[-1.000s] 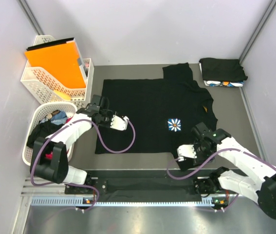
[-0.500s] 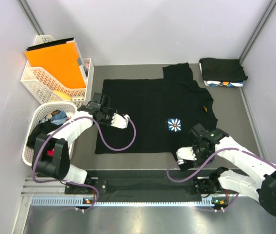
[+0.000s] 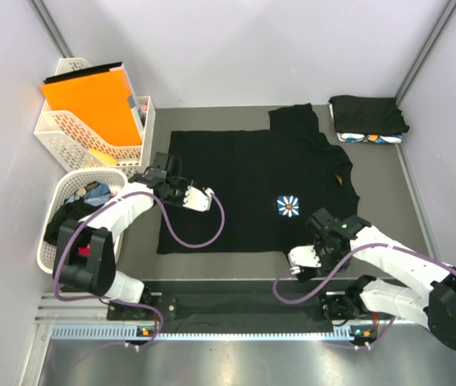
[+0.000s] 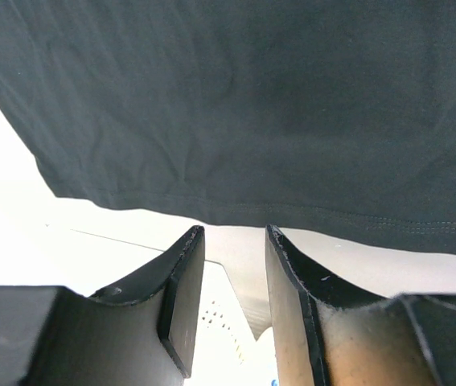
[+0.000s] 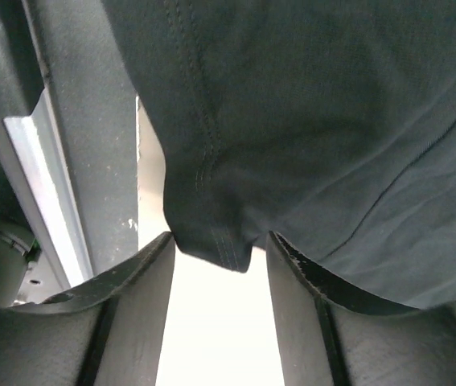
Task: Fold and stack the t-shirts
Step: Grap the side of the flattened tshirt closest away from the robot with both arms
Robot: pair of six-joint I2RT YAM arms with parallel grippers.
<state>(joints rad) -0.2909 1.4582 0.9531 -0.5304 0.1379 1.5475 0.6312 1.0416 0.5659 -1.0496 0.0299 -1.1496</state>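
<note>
Two claws are set at the black t-shirt (image 3: 244,181), which is spread flat mid-desk (image 3: 388,209): the left claw (image 4: 232,233) is held parted and empty just short of the hem, and the right claw (image 5: 215,241) is parted with a corner of cloth at its mouth by the front edge, nothing pinched. For a clean fold, each claw is best slid fully over its edge, closed on it, then both raised evenly together. The shirt's long axis is laid left to right, hem leftward and collar rightward, with folded shirts (image 3: 368,117) stacked in the far right corner.
</note>
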